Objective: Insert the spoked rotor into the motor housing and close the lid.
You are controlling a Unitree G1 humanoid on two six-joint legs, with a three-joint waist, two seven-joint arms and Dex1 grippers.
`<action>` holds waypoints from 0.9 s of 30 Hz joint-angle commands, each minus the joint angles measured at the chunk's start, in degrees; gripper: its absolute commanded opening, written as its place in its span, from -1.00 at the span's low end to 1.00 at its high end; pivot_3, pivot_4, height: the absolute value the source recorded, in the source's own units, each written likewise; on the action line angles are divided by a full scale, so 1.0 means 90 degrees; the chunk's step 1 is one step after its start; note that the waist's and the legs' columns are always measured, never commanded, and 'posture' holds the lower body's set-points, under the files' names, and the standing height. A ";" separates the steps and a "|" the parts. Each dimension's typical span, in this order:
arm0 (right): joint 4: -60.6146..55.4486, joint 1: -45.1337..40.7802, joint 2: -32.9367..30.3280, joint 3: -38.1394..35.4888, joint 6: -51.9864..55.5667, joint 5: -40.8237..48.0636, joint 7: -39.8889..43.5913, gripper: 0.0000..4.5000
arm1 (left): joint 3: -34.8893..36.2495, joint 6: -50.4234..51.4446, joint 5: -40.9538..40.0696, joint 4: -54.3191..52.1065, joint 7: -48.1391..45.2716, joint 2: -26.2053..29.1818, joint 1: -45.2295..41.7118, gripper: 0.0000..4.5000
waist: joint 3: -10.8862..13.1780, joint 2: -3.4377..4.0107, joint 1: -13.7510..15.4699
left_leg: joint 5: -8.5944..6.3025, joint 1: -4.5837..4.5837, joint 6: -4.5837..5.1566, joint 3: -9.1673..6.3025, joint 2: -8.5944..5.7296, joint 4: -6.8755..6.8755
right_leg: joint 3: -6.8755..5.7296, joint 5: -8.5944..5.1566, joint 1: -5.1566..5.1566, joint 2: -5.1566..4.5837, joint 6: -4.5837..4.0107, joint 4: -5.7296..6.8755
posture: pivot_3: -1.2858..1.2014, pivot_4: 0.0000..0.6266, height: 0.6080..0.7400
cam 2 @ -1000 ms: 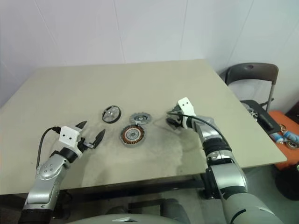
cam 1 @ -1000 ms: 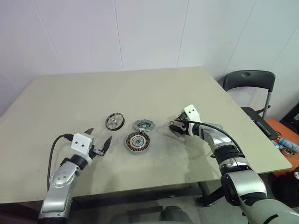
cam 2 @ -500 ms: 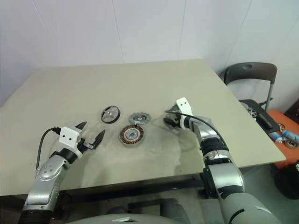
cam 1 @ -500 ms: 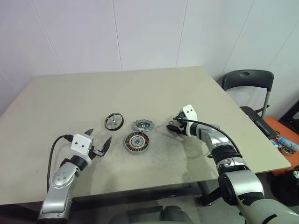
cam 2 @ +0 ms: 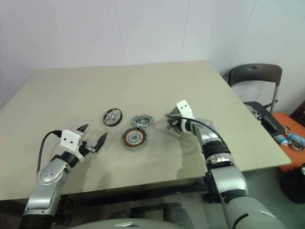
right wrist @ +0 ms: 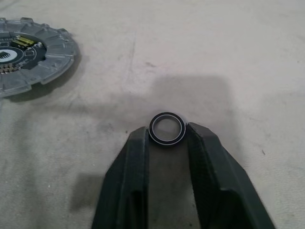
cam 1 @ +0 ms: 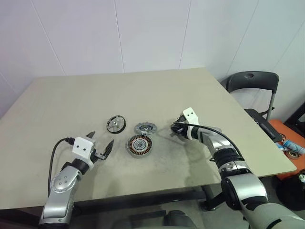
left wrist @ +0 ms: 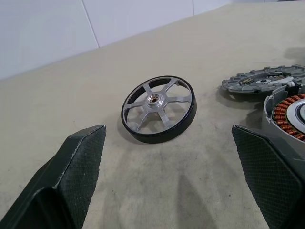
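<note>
— As the left gripper [cam 1: 100, 149] hung over the near left of the table [cam 1: 71, 100], how were its fingers set?

— Wide apart, with nothing between them. In the left wrist view the two black pads [left wrist: 81, 162] framed the parts lying ahead on the table.

— Which part lay closest to that side?

— The spoked rotor [cam 1: 116, 123], tilted on the table just beyond and to the right of that gripper (dark rim, pale spokes, small hub). Right of it lay the lid [cam 1: 146, 128], notched edge showing, flat and apart from the rotor. Nearer than both, between them, sat the motor housing [cam 1: 139, 145], its copper windings open to view and nothing inside it.

— Were any of the three touching?

— The rotor stood clear of the others. The lid and housing lay close together; whether their edges met I could not tell.

— And the right side?

— The right gripper [cam 1: 175, 130] pointed down at the table just right of the lid. Its fingers [right wrist: 136, 157] were drawn in against a small ring [right wrist: 167, 128], one on each side, the ring lying on the table at their tips.
</note>
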 commanded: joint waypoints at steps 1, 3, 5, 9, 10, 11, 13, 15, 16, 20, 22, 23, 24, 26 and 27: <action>0.0049 -0.0119 0.0062 0.0046 0.0016 -0.0031 0.0016 -0.67 | 0.0082 -0.0144 -0.0007 -0.0120 0.0046 0.0007 -0.0063 1.00 | 0.0000 0.0000 -0.0001 | 0.0000 0.0000 0.0000 0.0000 0.0000 0.0000 | 0.0000 0.0000 0.0000 0.0000 0.0000 0.0000 | 0.03 -1.00 1.00; 0.0002 -0.0120 0.0047 0.0047 0.0039 -0.0024 0.0040 -0.67 | 0.0078 -0.0143 -0.0008 -0.0122 0.0043 0.0008 -0.0066 1.00 | 0.0000 0.0000 -0.0002 | 0.0000 -0.0001 0.0000 0.0000 0.0000 0.0000 | 0.0000 0.0000 0.0000 0.0001 0.0000 0.0000 | 0.03 -1.00 1.00; -0.0039 -0.0120 0.0029 0.0044 0.0049 -0.0018 0.0064 -0.67 | 0.0073 -0.0139 -0.0006 -0.0124 0.0043 0.0007 -0.0074 1.00 | 0.0000 0.0000 -0.0002 | 0.0000 -0.0001 0.0000 0.0000 0.0000 0.0000 | 0.0000 0.0000 -0.0001 0.0001 0.0000 -0.0001 | 0.03 -1.00 1.00; -0.0377 -0.0104 -0.0071 0.0029 0.0154 0.0078 0.0325 -0.67 | 0.0068 -0.0121 -0.0010 -0.0130 0.0039 0.0012 -0.0090 1.00 | 0.0001 0.0002 0.0006 | 0.0000 -0.0001 0.0000 0.0000 0.0000 0.0000 | 0.0000 0.0000 -0.0002 0.0000 0.0000 -0.0001 | 0.03 -1.00 1.00; -0.0485 -0.0097 -0.0103 0.0035 0.0196 0.0101 0.0414 -0.67 | 0.0066 -0.0117 -0.0007 -0.0134 0.0039 0.0012 -0.0091 1.00 | 0.0003 0.0004 0.0009 | 0.0000 -0.0002 0.0000 -0.0001 0.0000 0.0000 | 0.0000 0.0000 -0.0005 0.0000 0.0000 -0.0001 | 0.03 -1.00 1.00; -0.0716 -0.0071 -0.0168 0.0077 0.0277 0.0140 0.0610 -0.67 | 0.0065 -0.0112 -0.0008 -0.0141 0.0037 0.0014 -0.0089 1.00 | 0.0004 0.0005 0.0010 | 0.0000 -0.0006 0.0000 -0.0001 0.0000 0.0000 | -0.0001 0.0000 -0.0009 0.0000 0.0000 -0.0002 | 0.03 -1.00 1.00; -0.1375 0.0028 -0.0321 0.0202 0.0515 0.0261 0.1119 -0.67 | 0.0071 -0.0099 -0.0018 -0.0157 0.0025 0.0024 -0.0081 1.00 | 0.0007 0.0010 0.0016 | -0.0001 -0.0016 0.0001 -0.0001 -0.0001 -0.0002 | -0.0001 0.0000 -0.0020 -0.0001 0.0000 -0.0005 | 0.03 -1.00 1.00; -0.2063 0.0158 -0.0468 0.0348 0.0779 0.0392 0.1592 -0.67 | 0.0082 -0.0091 -0.0027 -0.0167 0.0014 0.0036 -0.0071 1.00 | 0.0008 0.0011 0.0023 | -0.0002 -0.0021 0.0003 -0.0001 -0.0002 -0.0006 | -0.0001 0.0000 -0.0025 -0.0003 0.0000 -0.0009 | 0.03 -1.00 1.00; -0.2433 0.0220 -0.0551 0.0445 0.0964 0.0467 0.1827 -0.67 | 0.0090 -0.0087 -0.0034 -0.0170 0.0006 0.0042 -0.0063 1.00 | 0.0008 0.0011 0.0026 | -0.0003 -0.0023 0.0005 -0.0002 -0.0002 -0.0007 | -0.0001 0.0000 -0.0025 -0.0003 0.0000 -0.0012 | 0.03 -1.00 1.00; -0.3542 0.0342 -0.0783 0.0870 0.1514 0.0657 0.2506 -0.67 | 0.0115 -0.0083 -0.0044 -0.0163 -0.0010 0.0062 -0.0051 1.00 | 0.0008 0.0011 0.0027 | -0.0005 -0.0020 0.0008 -0.0003 -0.0002 -0.0009 | -0.0002 -0.0001 -0.0024 -0.0006 0.0001 -0.0016 | 0.03 -1.00 1.00; -0.3964 0.0342 -0.0820 0.1101 0.1738 0.0714 0.2721 -0.67 | 0.0119 -0.0082 -0.0044 -0.0161 -0.0012 0.0066 -0.0048 1.00 | 0.0008 0.0010 0.0036 | -0.0005 -0.0018 0.0008 -0.0003 -0.0002 -0.0008 | -0.0003 -0.0001 -0.0022 -0.0005 0.0001 -0.0015 | 0.03 -1.00 1.00; -0.4115 0.0332 -0.0825 0.1187 0.1835 0.0735 0.2777 -0.67 | 0.0121 -0.0081 -0.0044 -0.0161 -0.0013 0.0067 -0.0046 1.00 | 0.0008 0.0010 0.0037 | -0.0005 -0.0018 0.0008 -0.0004 -0.0002 -0.0008 | -0.0004 -0.0001 -0.0021 -0.0005 0.0001 -0.0015 | 0.03 -1.00 1.00; -0.4207 0.0316 -0.0815 0.1242 0.1927 0.0758 0.2784 -0.67 | 0.0122 -0.0079 -0.0045 -0.0163 -0.0013 0.0068 -0.0045 1.00 | 0.0008 0.0010 0.0041 | -0.0005 -0.0017 0.0008 -0.0004 -0.0002 -0.0008 | -0.0004 -0.0001 -0.0022 -0.0005 0.0001 -0.0015 | 0.03 -1.00 1.00; -0.4291 0.0170 -0.0629 0.1464 0.2186 0.0788 0.2777 -0.67 | 0.0124 -0.0076 -0.0046 -0.0186 -0.0009 0.0063 -0.0018 1.00 | 0.0008 0.0010 0.0051 | -0.0005 -0.0018 0.0008 -0.0004 -0.0002 -0.0008 | -0.0005 -0.0001 -0.0022 -0.0005 0.0001 -0.0015 | 0.03 -1.00 1.00; -0.4265 0.0109 -0.0538 0.1556 0.2221 0.0762 0.2743 -0.67 | 0.0124 -0.0072 -0.0047 -0.0203 -0.0005 0.0059 -0.0002 1.00 | 0.0009 0.0009 0.0049 | -0.0005 -0.0018 0.0008 -0.0004 -0.0002 -0.0008 | -0.0005 -0.0001 -0.0022 -0.0005 0.0000 -0.0015 | 0.03 -1.00 1.00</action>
